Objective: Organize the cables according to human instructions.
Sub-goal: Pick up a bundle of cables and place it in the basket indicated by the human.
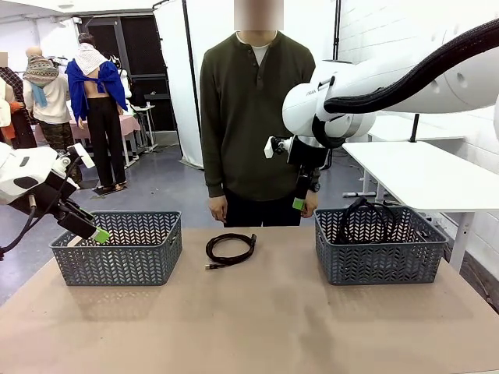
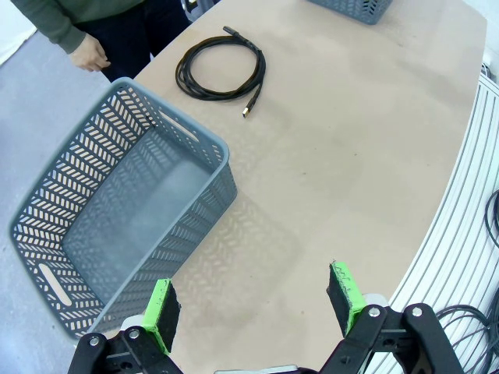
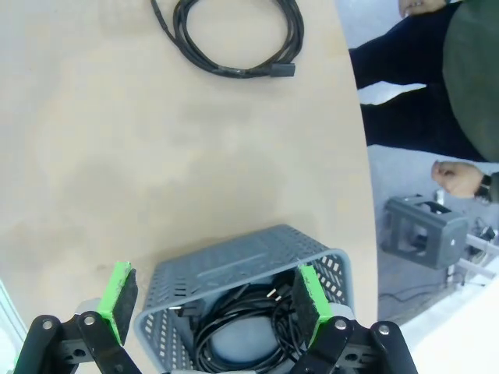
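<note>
Right gripper (image 3: 210, 304) hovering wide open, gripping nothing, above coiled cables (image 3: 242, 331) lying in right basket (image 3: 234, 269), left gripper (image 2: 253, 308) hanging open and empty beside left basket (image 2: 195, 148), one coiled cable (image 1: 230, 249) lying between baskets

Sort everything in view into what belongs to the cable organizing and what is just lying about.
Belongs to the job:
coiled cable on the table
cables in the right basket
right basket
left basket

Just lying about:
white side table
</note>
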